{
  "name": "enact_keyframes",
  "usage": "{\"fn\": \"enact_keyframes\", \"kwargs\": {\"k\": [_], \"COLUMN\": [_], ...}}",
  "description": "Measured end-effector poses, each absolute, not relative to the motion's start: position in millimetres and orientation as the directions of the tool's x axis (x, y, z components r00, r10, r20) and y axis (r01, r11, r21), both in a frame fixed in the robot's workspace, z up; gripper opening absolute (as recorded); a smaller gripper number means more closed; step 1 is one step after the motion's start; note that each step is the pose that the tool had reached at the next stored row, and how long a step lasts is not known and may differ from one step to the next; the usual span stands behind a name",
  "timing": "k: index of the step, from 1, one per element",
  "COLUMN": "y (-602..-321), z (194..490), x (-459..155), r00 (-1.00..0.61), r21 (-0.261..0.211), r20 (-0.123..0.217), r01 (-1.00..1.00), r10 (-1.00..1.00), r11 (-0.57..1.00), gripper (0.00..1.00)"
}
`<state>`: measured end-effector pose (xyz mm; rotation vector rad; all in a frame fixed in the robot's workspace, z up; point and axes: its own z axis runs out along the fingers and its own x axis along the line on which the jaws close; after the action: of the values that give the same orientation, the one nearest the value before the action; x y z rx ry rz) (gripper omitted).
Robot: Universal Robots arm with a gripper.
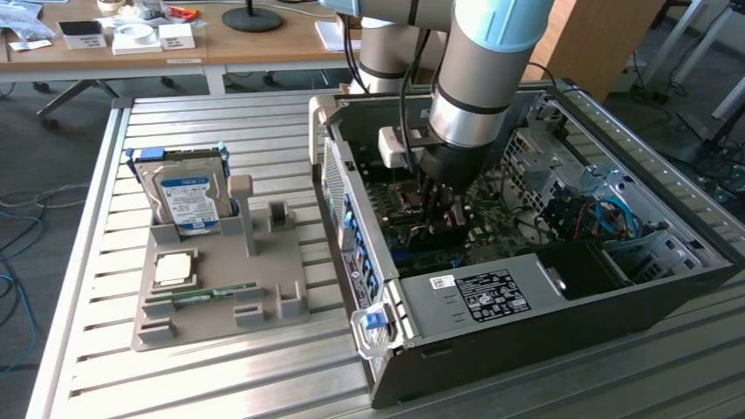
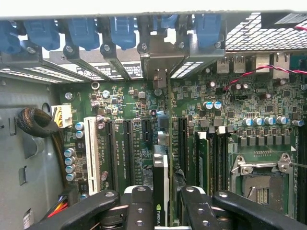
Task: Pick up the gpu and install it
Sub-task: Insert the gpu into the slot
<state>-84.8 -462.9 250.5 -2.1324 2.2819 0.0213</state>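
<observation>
I work over a worktop (image 1: 209, 384) of ribbed, pale metal slats that runs across the scene and ends in a raised rim along the exterior view's left edge. Beyond its far edge stands a wooden desk (image 1: 233, 44) with a light top, carrying a round black lamp base (image 1: 253, 19), a tape roll (image 1: 136, 32) and small white boxes (image 1: 177, 37). Behind me, by the far right corner, a wooden panel (image 1: 594, 44) rises. The floor (image 1: 47, 140) is grey, with cables (image 1: 17, 218) trailing loose on the exterior view's left. Even, soft light falls over everything; the slats shine faintly.
</observation>
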Motion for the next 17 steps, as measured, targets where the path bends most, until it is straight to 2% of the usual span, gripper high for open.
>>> {"fn": "enact_keyframes", "kwargs": {"k": [17], "y": [-462.9], "z": [250.4], "x": [-84.9], "r00": [-0.068], "r21": [-0.003], "r20": [-0.023], "r01": [-0.998], "r10": [-0.997], "r11": [0.068], "gripper": [0.27]}}
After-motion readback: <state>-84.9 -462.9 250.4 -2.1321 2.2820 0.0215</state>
